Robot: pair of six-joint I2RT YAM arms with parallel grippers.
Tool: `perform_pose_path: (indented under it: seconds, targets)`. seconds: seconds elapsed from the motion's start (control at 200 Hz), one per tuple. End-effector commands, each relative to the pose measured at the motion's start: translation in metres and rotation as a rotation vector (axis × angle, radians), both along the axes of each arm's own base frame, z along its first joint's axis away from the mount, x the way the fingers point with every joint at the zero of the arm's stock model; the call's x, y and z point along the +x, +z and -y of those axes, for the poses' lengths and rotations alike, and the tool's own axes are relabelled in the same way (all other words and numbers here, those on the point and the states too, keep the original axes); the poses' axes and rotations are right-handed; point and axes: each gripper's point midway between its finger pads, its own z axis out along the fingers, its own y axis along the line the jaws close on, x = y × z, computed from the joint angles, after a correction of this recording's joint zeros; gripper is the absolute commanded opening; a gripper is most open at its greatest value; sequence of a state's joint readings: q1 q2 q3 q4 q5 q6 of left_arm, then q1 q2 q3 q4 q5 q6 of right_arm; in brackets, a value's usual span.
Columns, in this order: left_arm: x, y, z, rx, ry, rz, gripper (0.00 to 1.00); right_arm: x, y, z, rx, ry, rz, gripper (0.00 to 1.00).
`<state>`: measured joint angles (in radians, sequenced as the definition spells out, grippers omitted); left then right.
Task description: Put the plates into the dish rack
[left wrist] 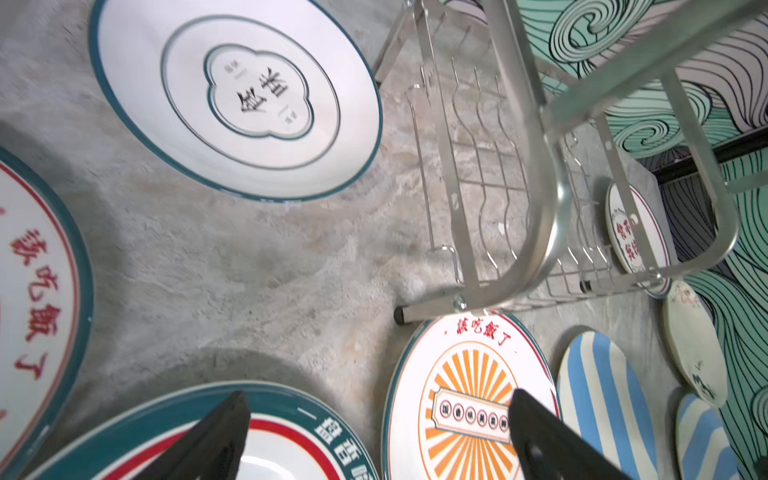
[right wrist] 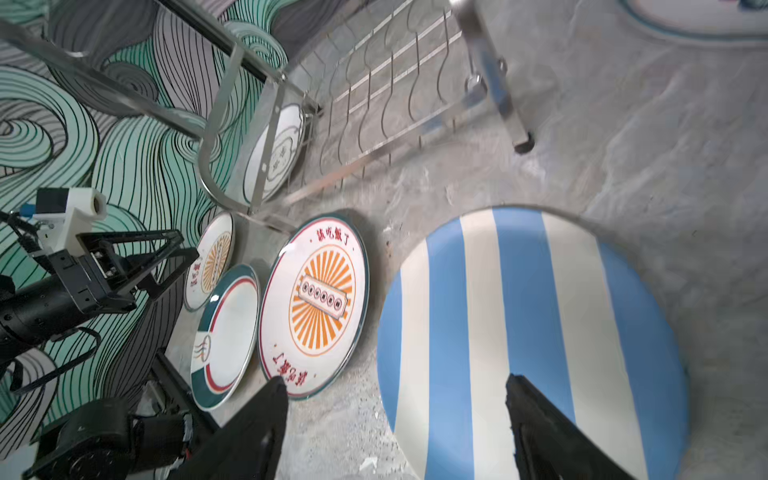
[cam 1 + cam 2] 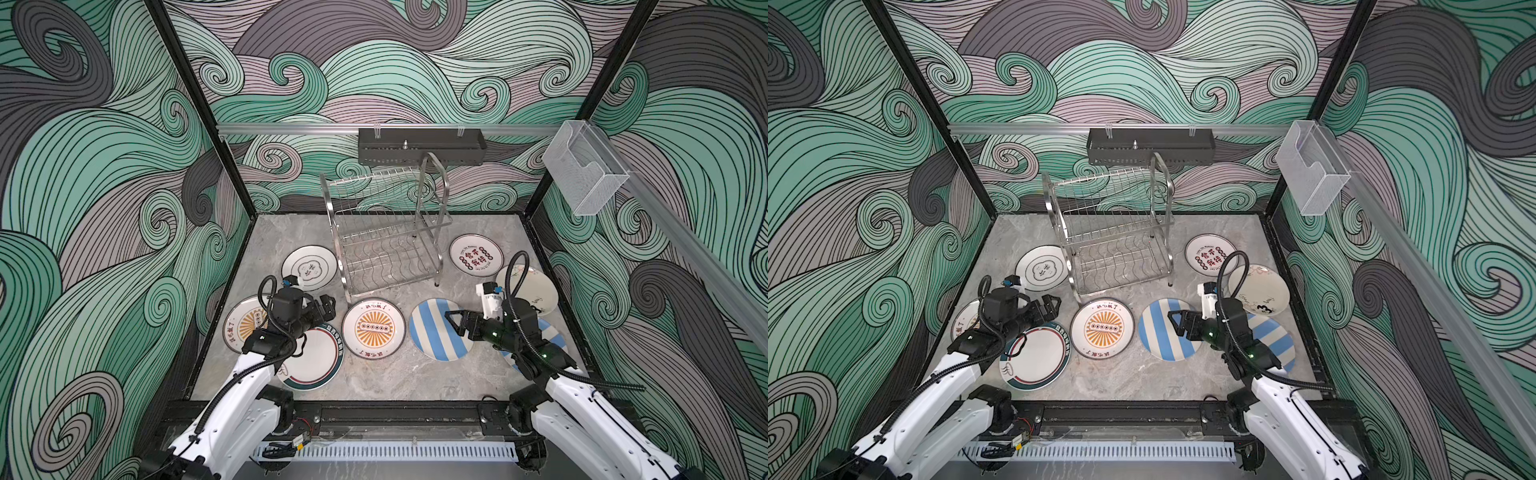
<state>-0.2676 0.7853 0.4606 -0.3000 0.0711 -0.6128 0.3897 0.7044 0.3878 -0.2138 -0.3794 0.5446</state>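
Observation:
The steel wire dish rack [image 3: 386, 232] stands empty at the back middle. Several plates lie flat around it. Among them are a blue-striped plate [image 3: 432, 340], a sunburst plate [image 3: 373, 328], a teal-rimmed plate [image 3: 316, 361] and a red-character plate [image 3: 476, 254]. My right gripper [image 2: 395, 379] is open just above the blue-striped plate [image 2: 532, 332]. One finger is over the plate, the other over the table beside its rim. My left gripper [image 1: 378, 395] is open and holds nothing. It hovers between the teal-rimmed plate [image 1: 291, 449] and the sunburst plate [image 1: 469, 374].
A black perforated tray [image 3: 422, 145] hangs on the back rail. A clear acrylic box [image 3: 584, 174] is fixed to the right wall. A cream plate [image 3: 530, 289] and a second striped plate [image 3: 550, 336] lie partly under my right arm. Patterned walls enclose the marble table [image 3: 395, 374].

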Motion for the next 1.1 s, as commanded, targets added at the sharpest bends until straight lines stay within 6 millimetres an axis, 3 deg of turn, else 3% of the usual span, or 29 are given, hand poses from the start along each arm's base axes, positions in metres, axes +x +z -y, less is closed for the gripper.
perform_pose_path:
  seconds: [0.0, 0.245, 0.54, 1.096]
  targets:
    - [-0.015, 0.000, 0.019, -0.043, -0.067, -0.046, 0.99, -0.021, -0.009, -0.022, 0.083, 0.107, -0.123, 0.78]
    - [-0.022, -0.018, 0.036, -0.027, -0.145, -0.060, 0.99, -0.021, -0.014, -0.054, 0.156, 0.149, -0.148, 0.72]
    - [-0.020, -0.020, 0.056, 0.006, -0.248, -0.040, 0.99, -0.020, -0.033, -0.094, 0.145, 0.226, -0.190, 0.64]
    - [-0.015, -0.025, 0.068, 0.039, -0.315, -0.022, 0.99, -0.006, -0.056, -0.124, 0.151, 0.258, -0.247, 0.56]
